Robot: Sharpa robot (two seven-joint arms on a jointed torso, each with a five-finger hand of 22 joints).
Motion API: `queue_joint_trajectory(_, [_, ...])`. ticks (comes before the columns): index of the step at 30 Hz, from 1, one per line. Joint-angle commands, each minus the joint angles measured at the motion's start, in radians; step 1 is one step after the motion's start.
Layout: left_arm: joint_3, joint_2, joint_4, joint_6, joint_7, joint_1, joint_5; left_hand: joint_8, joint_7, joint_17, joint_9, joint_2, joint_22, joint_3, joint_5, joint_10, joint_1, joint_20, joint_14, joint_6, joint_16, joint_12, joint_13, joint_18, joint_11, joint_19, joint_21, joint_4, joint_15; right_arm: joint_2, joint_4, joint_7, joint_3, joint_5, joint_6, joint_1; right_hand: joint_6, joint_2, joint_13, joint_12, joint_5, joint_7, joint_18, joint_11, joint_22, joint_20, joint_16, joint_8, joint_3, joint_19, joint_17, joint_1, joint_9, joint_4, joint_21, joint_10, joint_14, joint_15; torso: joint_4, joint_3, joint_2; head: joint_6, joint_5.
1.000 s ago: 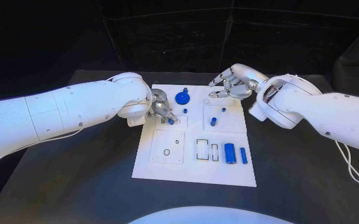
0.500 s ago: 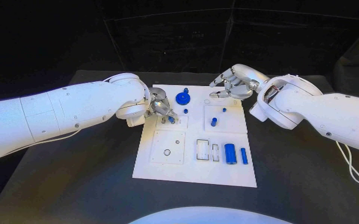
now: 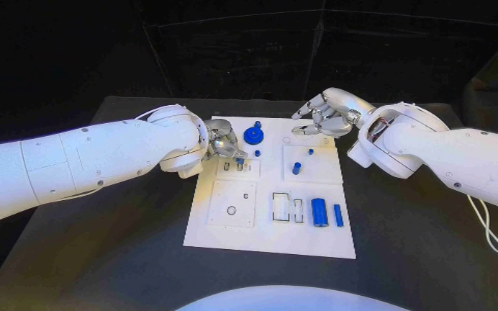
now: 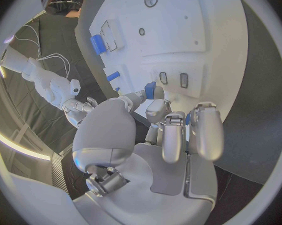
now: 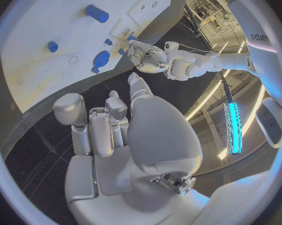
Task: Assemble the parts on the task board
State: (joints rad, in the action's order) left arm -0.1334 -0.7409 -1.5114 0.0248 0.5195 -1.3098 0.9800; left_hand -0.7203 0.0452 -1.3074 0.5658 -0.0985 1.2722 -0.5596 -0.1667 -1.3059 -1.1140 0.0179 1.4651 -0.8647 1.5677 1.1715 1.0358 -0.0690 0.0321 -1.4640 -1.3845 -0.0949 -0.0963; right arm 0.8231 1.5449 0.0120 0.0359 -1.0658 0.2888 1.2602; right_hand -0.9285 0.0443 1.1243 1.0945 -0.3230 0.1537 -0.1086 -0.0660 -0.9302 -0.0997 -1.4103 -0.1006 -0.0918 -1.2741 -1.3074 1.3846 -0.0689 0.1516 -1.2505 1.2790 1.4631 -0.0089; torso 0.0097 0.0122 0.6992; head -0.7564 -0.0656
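Pinching a small blue block (image 4: 150, 90) over the white task board (image 3: 265, 235), the left hand (image 3: 223, 145) hovers.

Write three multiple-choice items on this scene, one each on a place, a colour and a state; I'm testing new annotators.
1. Where on the board does the big cylinder lie?
A. far left
B. near right
C. dead centre

2. What colour is the disc?
A. grey
B. white
C. blue

3. What is the left hand doing?
A. pinching a small part
B. lying flat, empty
C. gripping the big cylinder

Key: 1 B, the head view shows it toward the board's near right corner. 2 C, it shows blue against the white board. 3 A, the left wrist view shows a blue piece between its fingertips.
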Motion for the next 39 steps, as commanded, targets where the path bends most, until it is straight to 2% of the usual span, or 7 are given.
queue_joint_trajectory(1, [-0.003,-0.003,-0.006,0.052,-0.023,0.003,0.065,-0.007,-0.001,-0.263,0.001,0.007,0.002,-0.172,-0.004,-0.009,-0.007,0.001,0.106,0.005,0.003,-0.003,0.001,0.008,-0.001,0.0,0.0,0.166,0.005,0.001,0.0,-0.007,0.0,-0.002,-0.007,0.002,-0.006,-0.01,0.001,-0.001,-0.002,-0.003,-0.012,0.005,0.002,0.009,0.004,-0.006,-0.005,-0.001,-0.009,0.001,-0.001,-0.001,0.004,0.005,0.048,-0.007,0.0011,-0.0004,0.0,-0.002,-0.002])
queue_joint_trajectory(10, [-0.01,-0.005,-0.004,0.049,-0.021,0.016,0.109,-0.008,-0.001,-0.263,0.002,0.006,0.003,-0.175,-0.005,-0.011,-0.008,0.0,0.106,0.004,0.003,-0.002,0.002,0.009,-0.001,-0.001,0.0,0.168,0.005,0.001,-0.001,-0.008,0.0,-0.002,-0.009,0.002,-0.006,-0.011,0.002,0.0,-0.003,-0.003,-0.011,0.005,0.0,0.009,0.004,-0.007,-0.006,-0.002,-0.01,0.0,-0.001,0.0,0.003,0.006,0.049,-0.007,-0.0015,-0.0003,0.0,-0.006,-0.008])
queue_joint_trajectory(18, [-0.013,0.0,-0.001,0.049,-0.022,0.028,0.12,-0.008,-0.001,-0.263,0.002,0.005,0.003,-0.176,-0.005,-0.011,-0.008,0.0,0.106,0.004,0.003,-0.002,0.002,0.009,-0.001,-0.001,-0.001,0.169,0.005,0.0,-0.002,-0.009,0.0,-0.002,-0.009,0.002,-0.006,-0.011,0.002,0.0,-0.003,-0.003,-0.011,0.005,0.0,0.009,0.004,-0.007,-0.006,-0.002,-0.01,0.0,-0.001,0.0,0.003,0.006,0.049,-0.007,-0.0011,-0.0003,0.0,-0.007,-0.007])
queue_joint_trajectory(23, [-0.013,0.002,-0.001,0.043,-0.021,0.03,0.121,-0.008,-0.001,-0.263,0.002,0.005,0.003,-0.177,-0.005,-0.012,-0.008,0.0,0.106,0.004,0.003,-0.002,0.003,0.009,-0.001,-0.001,-0.001,0.169,0.005,0.0,-0.003,-0.01,0.0,-0.002,-0.01,0.002,-0.006,-0.011,0.002,0.0,-0.003,-0.003,-0.011,0.005,0.0,0.009,0.004,-0.007,-0.006,-0.002,-0.01,0.0,-0.001,0.0,0.003,0.006,0.049,-0.007,-0.0009,0.0006,0.001,-0.008,-0.007])
queue_joint_trajectory(39, [-0.014,0.003,-0.004,0.013,-0.011,0.034,0.122,-0.009,-0.001,-0.263,0.003,0.005,0.005,-0.178,-0.005,-0.013,-0.008,0.0,0.106,0.004,0.003,0.0,0.005,0.009,-0.001,-0.002,-0.002,0.169,0.005,0.001,-0.004,-0.009,0.0,-0.002,-0.012,0.002,-0.006,-0.012,0.001,0.0,-0.003,-0.003,-0.011,0.005,0.0,0.009,0.004,-0.007,-0.007,-0.003,-0.011,0.0,-0.001,0.0,0.004,0.006,0.049,-0.007,-0.0011,0.0002,0.0,-0.012,-0.008])
